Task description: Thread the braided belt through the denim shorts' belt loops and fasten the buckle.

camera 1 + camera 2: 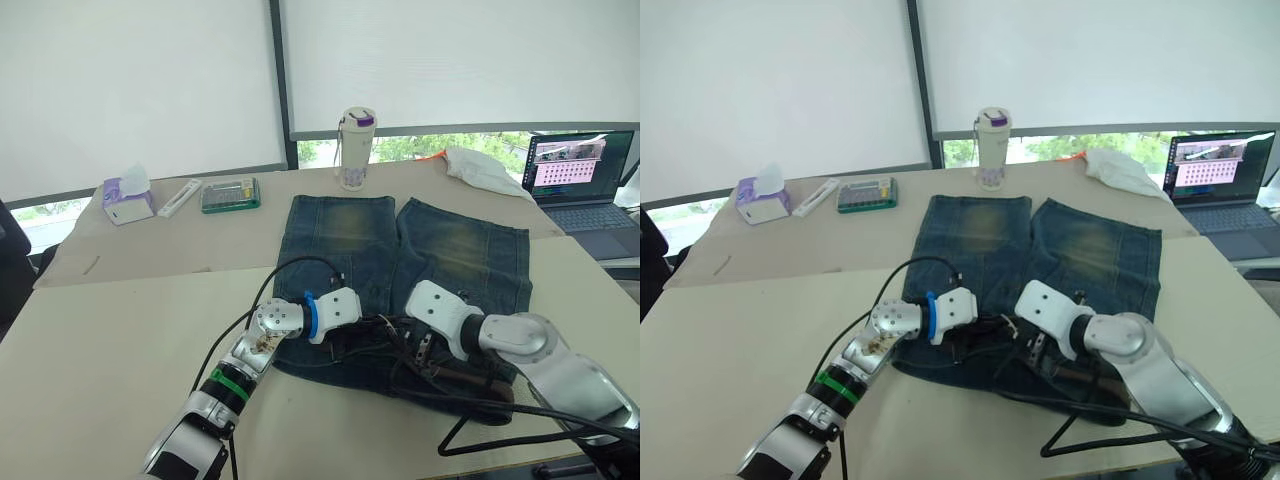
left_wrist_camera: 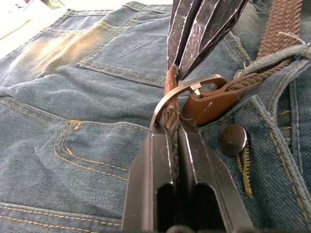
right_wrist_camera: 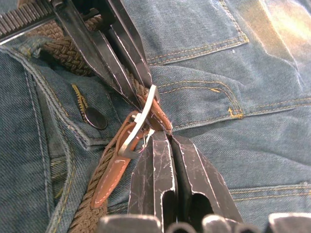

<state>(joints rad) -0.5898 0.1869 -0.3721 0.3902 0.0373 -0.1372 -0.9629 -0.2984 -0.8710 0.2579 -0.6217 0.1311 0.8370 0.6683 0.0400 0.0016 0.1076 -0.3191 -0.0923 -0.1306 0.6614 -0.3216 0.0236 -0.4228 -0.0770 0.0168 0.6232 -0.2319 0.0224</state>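
— Where is the buckle now, relative to your two grippers?

— You have it between them, at the front of the denim shorts, just beside the metal button on the waistband. Your left gripper comes from one side; its fingers are pressed narrow around the braided belt, right where the strap meets the silver frame. Your right gripper comes from the opposite side, and its fingers are also closed together, on the reddish leather tip at the buckle frame.

— And the belt itself?

— In the wrist views you see the woven strap lying along the waistband on both sides of the buckle. The leather piece sits under the frame, tilted. The shorts lie flat on the table, legs pointing away from you toward the bottle. Whether the prong is in a hole, you cannot tell from here.
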